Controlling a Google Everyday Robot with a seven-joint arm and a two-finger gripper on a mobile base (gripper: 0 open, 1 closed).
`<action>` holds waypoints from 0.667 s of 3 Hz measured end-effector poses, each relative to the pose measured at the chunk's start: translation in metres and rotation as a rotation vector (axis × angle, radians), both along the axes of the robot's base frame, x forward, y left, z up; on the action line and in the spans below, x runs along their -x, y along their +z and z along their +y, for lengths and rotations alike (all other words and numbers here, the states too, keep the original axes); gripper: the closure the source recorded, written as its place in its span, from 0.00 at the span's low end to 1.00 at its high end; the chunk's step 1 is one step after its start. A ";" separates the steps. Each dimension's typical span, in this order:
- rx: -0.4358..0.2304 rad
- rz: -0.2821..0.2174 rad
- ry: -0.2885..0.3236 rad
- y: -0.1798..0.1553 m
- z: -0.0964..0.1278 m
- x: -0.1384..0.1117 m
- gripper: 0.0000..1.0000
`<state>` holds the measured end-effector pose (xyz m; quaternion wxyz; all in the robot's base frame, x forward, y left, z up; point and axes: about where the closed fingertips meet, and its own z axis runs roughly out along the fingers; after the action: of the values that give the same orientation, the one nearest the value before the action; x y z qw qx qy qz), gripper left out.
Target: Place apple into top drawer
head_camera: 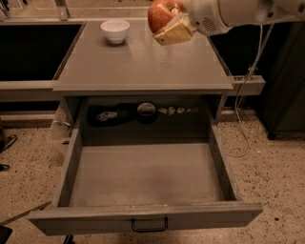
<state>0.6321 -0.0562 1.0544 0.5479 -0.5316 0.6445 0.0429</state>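
Note:
The red-orange apple is held in my gripper at the top of the camera view, in the air above the back right part of the grey tabletop. A tan finger presses under the apple. The white arm reaches in from the upper right. The top drawer is pulled fully open below the tabletop; its inside is bare. Its front panel with the dark pull handle is at the bottom of the view.
A white bowl stands at the back left of the tabletop. Dark items lie in the cabinet recess behind the drawer. A white cable hangs at the right. The floor is speckled terrazzo.

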 end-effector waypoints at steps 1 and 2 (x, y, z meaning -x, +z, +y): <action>-0.025 0.039 -0.029 -0.029 -0.007 0.011 1.00; -0.032 0.130 -0.124 -0.093 -0.038 0.036 1.00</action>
<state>0.5958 -0.0943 0.9616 0.5148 -0.4779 0.7098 0.0535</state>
